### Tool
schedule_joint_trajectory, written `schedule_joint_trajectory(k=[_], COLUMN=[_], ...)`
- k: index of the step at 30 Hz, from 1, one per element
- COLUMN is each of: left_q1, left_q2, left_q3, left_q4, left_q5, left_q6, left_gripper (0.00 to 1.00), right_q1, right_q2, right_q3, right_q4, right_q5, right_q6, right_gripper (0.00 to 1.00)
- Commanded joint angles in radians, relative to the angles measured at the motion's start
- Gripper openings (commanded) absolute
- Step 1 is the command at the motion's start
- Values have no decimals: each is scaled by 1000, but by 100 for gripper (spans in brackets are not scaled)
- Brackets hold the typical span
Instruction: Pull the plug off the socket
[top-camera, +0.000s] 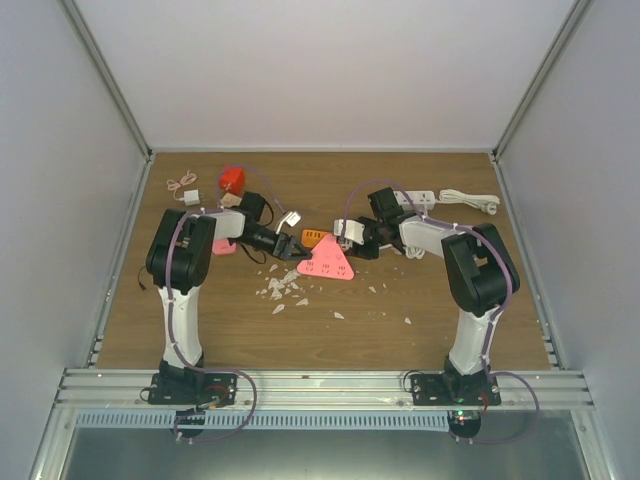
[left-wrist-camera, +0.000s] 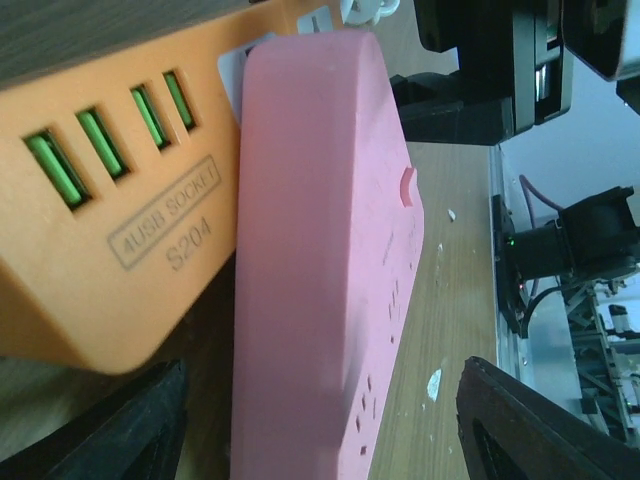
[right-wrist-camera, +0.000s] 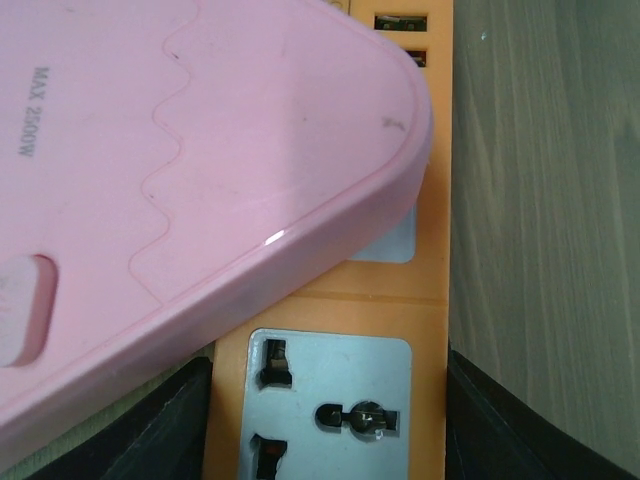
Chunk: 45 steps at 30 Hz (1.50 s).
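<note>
- Left gripper (left-wrist-camera: 325, 410): its 2 fingers (left-wrist-camera: 120, 425) stand wide apart, released. The pink triangular adapter (left-wrist-camera: 320, 260) lies between them. A strip of bare wooden table (left-wrist-camera: 455, 260) shows between the adapter and the finger on the right of that view.
- Orange socket strip (left-wrist-camera: 110, 230): it touches the adapter's side in the left wrist view. Its 4 green USB ports face the camera.
- Right gripper (right-wrist-camera: 328, 420): its fingers (right-wrist-camera: 520, 420) flank the orange socket strip, right at its 2 long edges. They clamp it.
- In the right wrist view the adapter overlaps the strip and hides part of 1 outlet. Another outlet lies exposed between the fingers.
- From above, adapter and strip sit mid-table between the 2 grippers.
- Surroundings: white fragments (top-camera: 285, 290) are scattered just in front. A red object (top-camera: 232, 180) and a white power strip (top-camera: 418, 198) lie well apart at the back.
</note>
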Motion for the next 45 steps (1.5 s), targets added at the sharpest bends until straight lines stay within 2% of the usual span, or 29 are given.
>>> schedule_joint_trajectory(k=[1, 16, 24, 29, 38, 45], left_q1=[-7, -28, -39, -43, -53, -64], left_q2=[44, 103, 109, 101, 27, -11], left_q3=[44, 38, 30, 15, -57, -71], left_q4=[21, 45, 72, 95, 151, 175], left_q5=[64, 117, 127, 126, 112, 86], left_q6=[-15, -21, -18, -14, 42, 80], left_gripper=[73, 58, 40, 32, 14, 7], right_q1=[7, 7, 6, 2, -21, -27], right_q2=[-4, 8, 6, 9, 25, 29], right_q3=[-30, -9, -6, -2, 20, 24], right_q4=[-7, -22, -39, -47, -67, -76], right_q5=[-26, -29, -32, -39, -61, -59], right_q6=[-12, 22, 24, 22, 31, 28], right_gripper=[43, 27, 26, 25, 22, 20])
